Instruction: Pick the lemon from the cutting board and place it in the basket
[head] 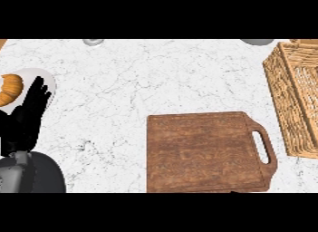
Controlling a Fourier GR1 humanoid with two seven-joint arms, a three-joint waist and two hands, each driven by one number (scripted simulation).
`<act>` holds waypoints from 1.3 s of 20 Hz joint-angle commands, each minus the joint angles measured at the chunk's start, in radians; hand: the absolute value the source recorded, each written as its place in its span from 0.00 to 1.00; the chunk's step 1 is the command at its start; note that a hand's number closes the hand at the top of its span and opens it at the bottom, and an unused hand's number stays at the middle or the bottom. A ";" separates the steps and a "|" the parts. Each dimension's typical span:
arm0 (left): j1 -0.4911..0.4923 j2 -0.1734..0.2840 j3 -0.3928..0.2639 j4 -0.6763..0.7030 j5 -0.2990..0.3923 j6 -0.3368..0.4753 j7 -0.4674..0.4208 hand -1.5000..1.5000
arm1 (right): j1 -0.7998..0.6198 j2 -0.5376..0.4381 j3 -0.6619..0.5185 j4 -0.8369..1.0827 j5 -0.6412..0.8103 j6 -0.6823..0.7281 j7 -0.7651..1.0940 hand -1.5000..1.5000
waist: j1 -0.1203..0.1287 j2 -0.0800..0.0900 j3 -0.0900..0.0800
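A brown wooden cutting board [201, 154] with a handle slot on its right lies at the lower middle of the counter. Its top is bare, and I see no lemon on it or anywhere else. A woven wicker basket [286, 104] stands at the right edge, partly cut off, and no lemon shows in the part of it I can see. My left hand [24, 120] rests open at the left, fingers pointing up, well away from the board. My right hand does not show.
A white plate [42, 74] with a croissant [8, 89] sits at the far left, partly behind my left hand. Two grey objects [93, 41] [257, 41] peek in at the counter's far edge. White marble lies between board and plate.
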 commanded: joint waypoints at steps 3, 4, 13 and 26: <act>-0.032 0.008 0.006 0.014 -0.003 0.004 0.014 0.50 | 0.270 -0.099 -0.100 -0.316 -0.262 0.130 -0.070 1.00 | 0.002 0.012 0.005; -0.054 -0.006 -0.019 -0.034 -0.009 0.017 0.077 0.50 | 0.270 -0.089 -0.112 -0.391 -0.290 0.148 0.004 1.00 | 0.011 0.012 0.005; -0.076 -0.009 -0.031 0.032 -0.051 0.028 0.020 0.50 | 0.312 -0.138 -0.421 -0.722 -0.609 0.191 0.317 1.00 | 0.024 0.019 0.005; -0.081 0.004 -0.021 0.033 -0.025 -0.005 0.023 0.50 | -0.275 -0.218 -0.492 -0.763 -0.777 -0.090 1.041 1.00 | 0.058 0.021 0.005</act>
